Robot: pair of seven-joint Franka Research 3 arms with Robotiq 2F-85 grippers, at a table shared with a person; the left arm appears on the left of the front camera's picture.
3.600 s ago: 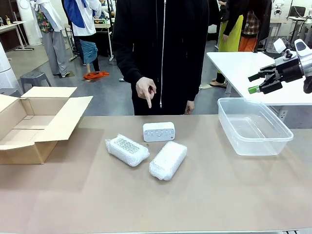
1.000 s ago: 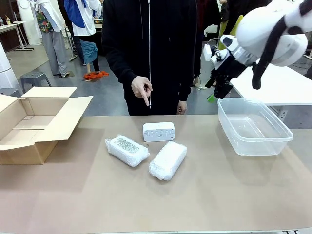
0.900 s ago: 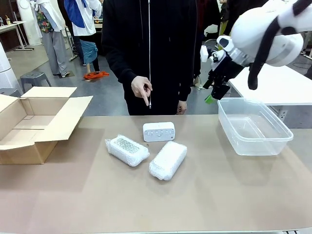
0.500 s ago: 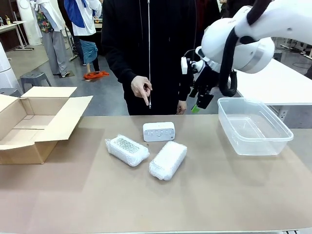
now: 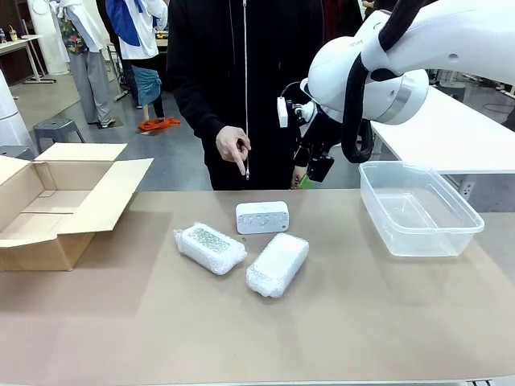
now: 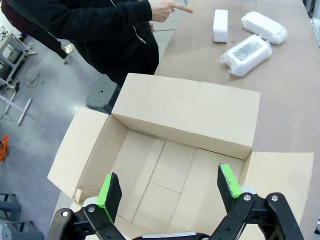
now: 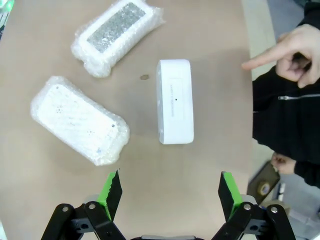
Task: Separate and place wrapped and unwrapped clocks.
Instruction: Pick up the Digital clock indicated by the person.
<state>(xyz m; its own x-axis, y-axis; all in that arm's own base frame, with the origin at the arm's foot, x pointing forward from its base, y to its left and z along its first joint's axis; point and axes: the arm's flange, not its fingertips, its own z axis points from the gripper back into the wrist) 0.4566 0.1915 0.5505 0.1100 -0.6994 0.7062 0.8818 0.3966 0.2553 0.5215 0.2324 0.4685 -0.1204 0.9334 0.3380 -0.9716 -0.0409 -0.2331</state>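
The bare white clock (image 5: 262, 217) stands mid-table, with two bubble-wrapped clocks in front of it, one to the left (image 5: 210, 248) and one to the right (image 5: 278, 264). My right gripper (image 5: 310, 173) hangs open above the table's far edge, right of the bare clock. Its wrist view looks down on the bare clock (image 7: 175, 101) and both wrapped clocks (image 7: 117, 35) (image 7: 79, 119), green pads (image 7: 111, 192) wide apart. The person's hand (image 5: 235, 149) points down at the bare clock. My left gripper (image 6: 170, 192) stays open over the cardboard box (image 6: 165, 160).
An open cardboard box (image 5: 56, 205) sits at the table's left end. A clear plastic tub (image 5: 418, 207) sits at the right end. The person in black stands at the far side, close to my right arm.
My right arm has swung left from beside the tub to above the table's far edge near the bare clock. The clocks and the pointing hand have stayed put.
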